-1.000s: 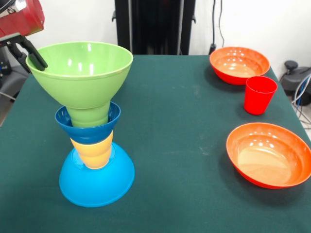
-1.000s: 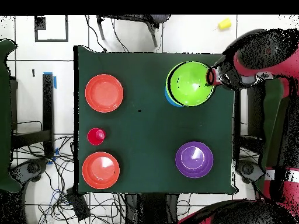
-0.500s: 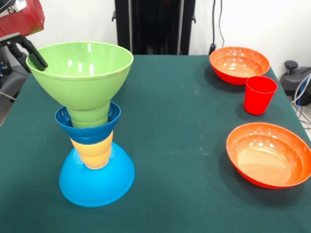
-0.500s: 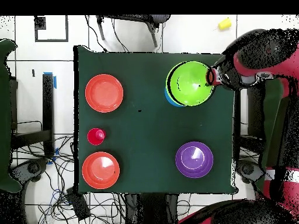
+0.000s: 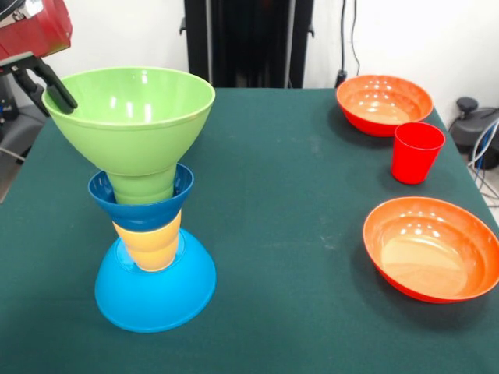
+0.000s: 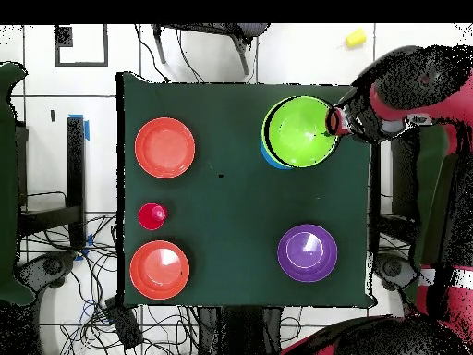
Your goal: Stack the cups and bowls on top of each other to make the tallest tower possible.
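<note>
The gripper [image 5: 56, 87] pinches the rim of the green bowl [image 5: 132, 117] topping the tower [image 5: 148, 202] at the surface's [image 5: 281, 234] left. Beneath it sit a green cup, dark-blue bowl [image 5: 140, 206], yellow cup [image 5: 148, 243], and upturned light-blue bowl [image 5: 154, 290]. Right: two orange bowls [image 5: 383, 103] [image 5: 433, 248], with a red cup [image 5: 416, 151] between. The purple bowl [image 6: 307, 252] stands apart.

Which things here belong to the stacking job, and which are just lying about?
Job: tower topped by green bowl, gripper at its rim; two orange bowls; red cup; purple bowl.
Lying about: floor cables; yellow object.
</note>
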Available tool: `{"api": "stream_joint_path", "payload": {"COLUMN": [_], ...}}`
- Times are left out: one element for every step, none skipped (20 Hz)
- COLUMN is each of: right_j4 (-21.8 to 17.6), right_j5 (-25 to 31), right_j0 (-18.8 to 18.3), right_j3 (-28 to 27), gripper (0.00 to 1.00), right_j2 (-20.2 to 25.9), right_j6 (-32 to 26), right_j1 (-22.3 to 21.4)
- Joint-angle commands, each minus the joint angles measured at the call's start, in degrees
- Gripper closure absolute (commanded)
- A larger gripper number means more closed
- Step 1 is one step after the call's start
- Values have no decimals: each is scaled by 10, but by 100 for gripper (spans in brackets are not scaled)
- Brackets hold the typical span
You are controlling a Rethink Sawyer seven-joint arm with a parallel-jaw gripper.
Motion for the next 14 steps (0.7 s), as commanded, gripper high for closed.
{"api": "stream_joint_path", "payload": {"right_j4": [4, 4, 4, 4, 4, 4, 5, 5, 5, 5, 6, 6, 5, 4], "right_j5": [-18, -17, -17, -16, -16, -16, -15, -15, -15, -16, -18, -21, -22, -22], "right_j0": [4, 4, 3, 3, 3, 3, 3, 3, 2, 1, 0, -1, -2, -3], "right_j3": [48, 48, 49, 50, 50, 51, 50, 52, 53, 56, 60, 62, 67, 69], "gripper": [100, 100, 100, 100, 100, 100, 100, 100, 100, 100, 100, 100, 100, 100], "right_j2": [12, 12, 12, 12, 12, 12, 12, 12, 12, 11, 11, 11, 10, 9], "right_j6": [-83, -84, -85, -85, -86, -86, -85, -86, -87, -86, -86, -85, -87, -88], "right_j1": [4, 3, 3, 2, 2, 2, 2, 2, 2, 2, 1, 1, -1, -1]}}
